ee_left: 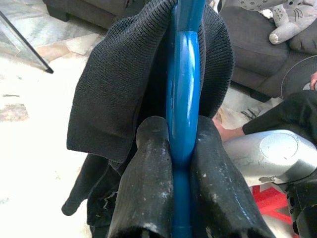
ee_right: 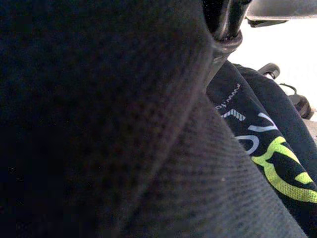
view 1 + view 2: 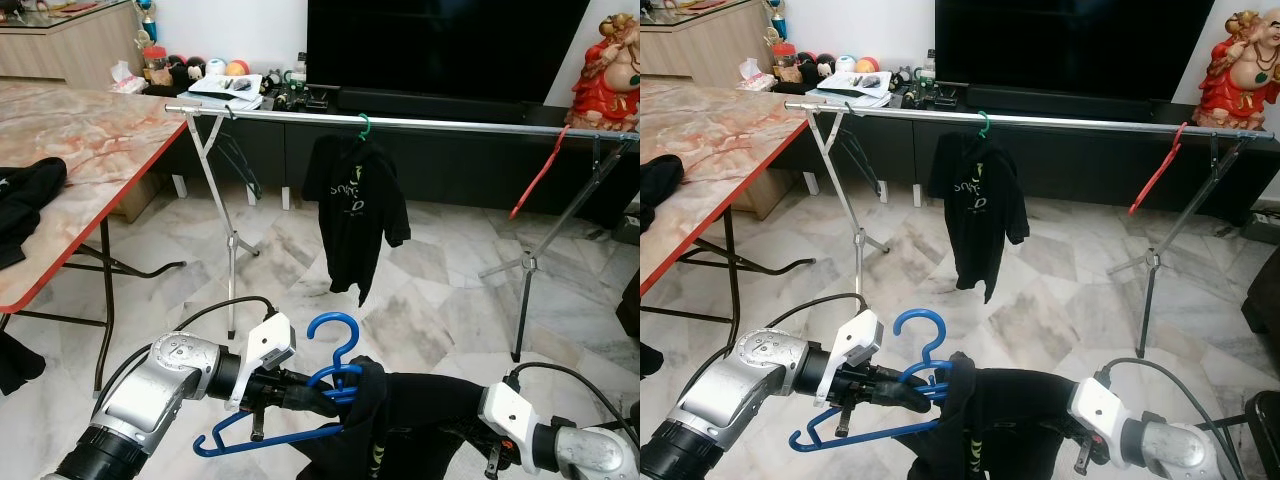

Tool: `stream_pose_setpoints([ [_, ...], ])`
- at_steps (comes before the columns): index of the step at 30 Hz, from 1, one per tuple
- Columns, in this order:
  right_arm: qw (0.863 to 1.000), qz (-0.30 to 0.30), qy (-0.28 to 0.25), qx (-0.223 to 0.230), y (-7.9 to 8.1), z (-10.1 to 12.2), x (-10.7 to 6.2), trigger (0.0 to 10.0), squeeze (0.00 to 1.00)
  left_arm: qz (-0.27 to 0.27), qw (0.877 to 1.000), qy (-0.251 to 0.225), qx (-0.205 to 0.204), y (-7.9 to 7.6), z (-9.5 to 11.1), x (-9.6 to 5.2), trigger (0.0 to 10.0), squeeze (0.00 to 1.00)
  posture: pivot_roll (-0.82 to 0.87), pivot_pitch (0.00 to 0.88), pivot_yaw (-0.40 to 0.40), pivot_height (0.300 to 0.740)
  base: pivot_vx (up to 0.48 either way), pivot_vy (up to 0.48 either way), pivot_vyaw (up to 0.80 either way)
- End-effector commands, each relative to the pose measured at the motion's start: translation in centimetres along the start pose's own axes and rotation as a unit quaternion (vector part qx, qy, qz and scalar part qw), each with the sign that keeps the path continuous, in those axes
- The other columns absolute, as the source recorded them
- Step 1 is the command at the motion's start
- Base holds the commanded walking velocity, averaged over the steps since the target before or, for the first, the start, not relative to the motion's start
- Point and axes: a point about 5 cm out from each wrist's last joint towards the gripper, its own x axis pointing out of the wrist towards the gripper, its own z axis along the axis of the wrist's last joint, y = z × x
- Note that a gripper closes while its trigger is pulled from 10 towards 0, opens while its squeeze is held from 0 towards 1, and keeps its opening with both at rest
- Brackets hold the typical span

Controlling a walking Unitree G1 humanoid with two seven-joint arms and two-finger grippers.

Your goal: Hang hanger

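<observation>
- Blue hanger (image 3: 300, 405) held low in the foreground, well short of the rail (image 3: 420, 122); hook up and curling toward the robot's left, long bar running roughly left to right with the left end dipping.
- Left gripper (image 3: 322, 392) clenched on the blue hanger just below the hook; in the left wrist view, both black fingers (image 1: 148, 183) pressed flat against either side of the blue shaft.
- Left arm reaching in from the lower left, forearm angled toward centre, wrist about level.
- Black garment (image 3: 400, 420) draped over the right half of the blue hanger, collar bunched around the neck of the hanger.
- Right gripper buried in the black garment; cannot tell finger state. Right arm (image 3: 560, 440) entering from the lower right, forearm pointed toward centre.
- Rail spanning two folding stands, carrying a black shirt (image 3: 352, 215) on a green hanger (image 3: 364, 126) and a red hanger (image 3: 537, 175) further right.
- Marble-top table (image 3: 70, 150) at left.
</observation>
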Motion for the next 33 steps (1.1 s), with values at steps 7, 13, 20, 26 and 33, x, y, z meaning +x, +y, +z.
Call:
stream_pose_setpoints([
  [7,1.0,-0.013,0.005,0.001,-0.4,-0.2,-0.9,0.0,0.0,0.015,0.999,0.04,-0.012,0.4,-1.5,-1.8,0.0,0.0,0.05,0.068,-0.033,0.74,0.0,0.0,0.0],
  [13,0.999,-0.02,0.04,0.007,-0.3,-1.4,-1.9,0.0,0.0,0.04,0.994,0.089,-0.044,0.5,-4.1,-3.1,0.0,0.0,0.04,0.066,-0.03,0.74,0.0,0.0,0.0],
  [20,0.998,-0.033,0.05,0.012,-0.5,-1.6,-2.5,0.0,0.0,0.06,0.987,0.111,-0.1,0.2,-7.1,-3.9,0.0,0.0,0.04,0.059,-0.024,0.74,0.0,0.0,0.0],
  [26,0.997,-0.057,0.042,0.024,-0.8,-1.6,-2.7,0.0,0.0,0.106,0.96,0.192,-0.175,-1.5,-13.3,-4.9,0.0,0.0,0.05,0.047,-0.016,0.74,0.0,0.0,0.0],
  [33,0.994,-0.097,0.014,0.051,-0.9,-1.4,-2.3,0.0,0.0,0.302,0.902,0.229,-0.207,-1.7,-17.7,-5.9,0.0,0.0,0.06,0.036,-0.012,0.74,0.0,0.0,0.0],
])
